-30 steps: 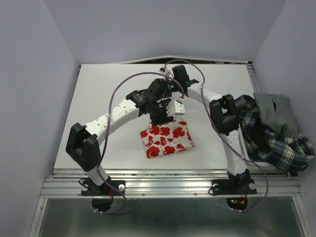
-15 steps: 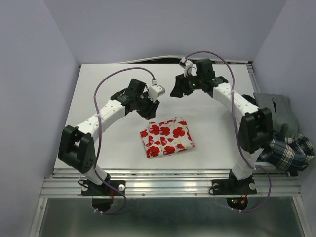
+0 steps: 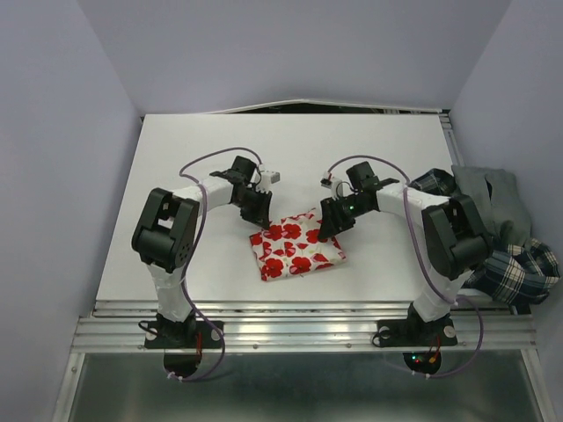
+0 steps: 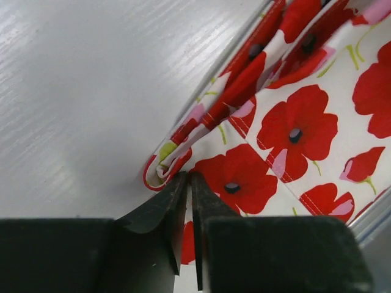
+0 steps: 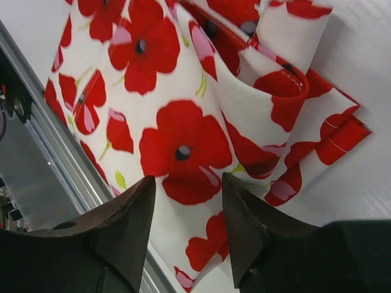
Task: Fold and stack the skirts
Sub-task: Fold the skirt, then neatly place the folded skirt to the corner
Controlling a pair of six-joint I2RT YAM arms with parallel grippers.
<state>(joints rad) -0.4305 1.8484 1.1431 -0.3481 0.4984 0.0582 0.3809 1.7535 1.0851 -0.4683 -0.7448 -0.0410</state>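
Your folded skirt [image 3: 297, 246] lies on the surface [image 3: 176, 167] between both end effectors, long axis spanning them: left end effector [image 4: 189, 177] clenched empty at its far-left corner, right end effector [image 5: 187, 180] spread over its right edge.

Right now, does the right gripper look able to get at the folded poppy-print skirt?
Probably yes. The right gripper hangs open close over the poppy-print skirt, at its edge, with nothing between it and the cloth. The left gripper sits at the opposite corner, out of its way.
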